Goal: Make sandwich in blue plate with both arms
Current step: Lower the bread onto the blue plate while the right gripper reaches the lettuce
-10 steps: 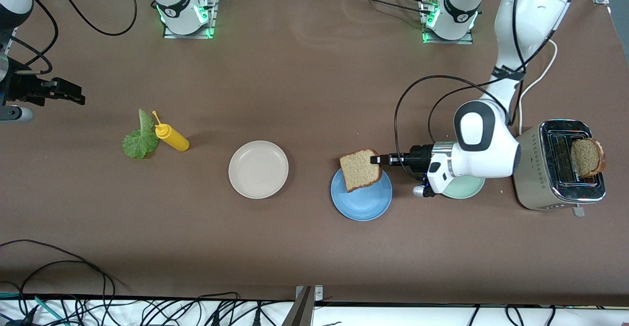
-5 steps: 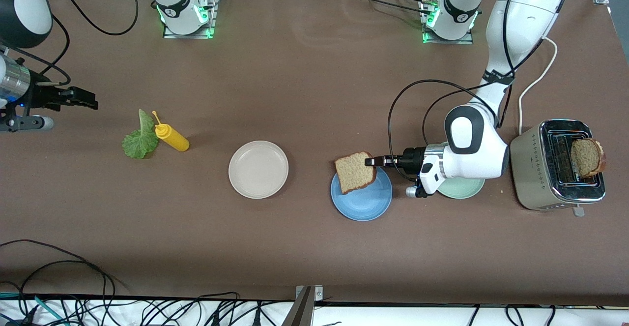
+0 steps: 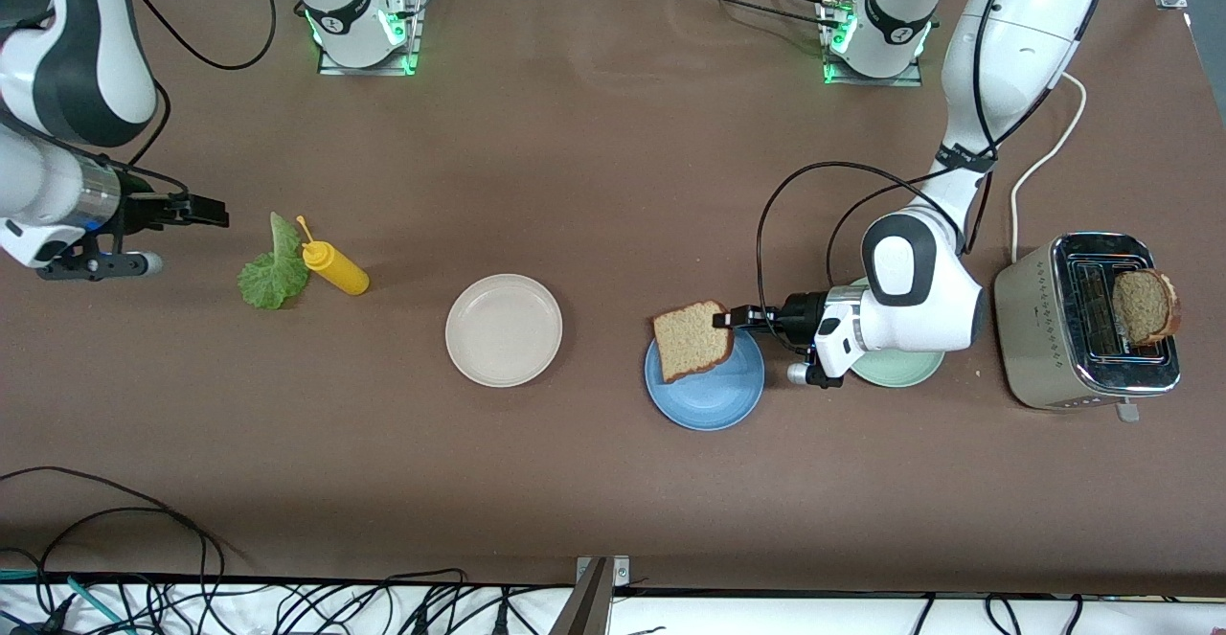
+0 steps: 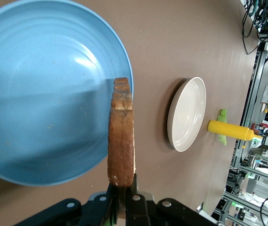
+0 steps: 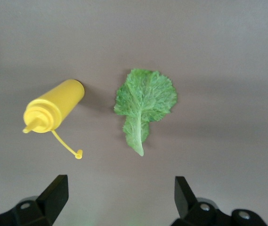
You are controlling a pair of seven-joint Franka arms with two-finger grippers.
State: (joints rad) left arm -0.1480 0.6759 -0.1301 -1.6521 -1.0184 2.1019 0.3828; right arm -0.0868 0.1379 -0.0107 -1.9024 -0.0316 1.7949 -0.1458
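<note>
Brown bread slice (image 3: 692, 339) clamped in left jaws over blue plate (image 3: 707, 403); right jaws spread wide.

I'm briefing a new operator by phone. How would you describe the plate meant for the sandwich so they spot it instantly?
Start at the silver toaster at the left arm's end of the table, then follow the row of three plates. Skip the mint-green plate under the left arm; the next one is the blue plate. It alone is light blue, unlike the beige plate, and the left gripper holds a bread slice over it.
</note>
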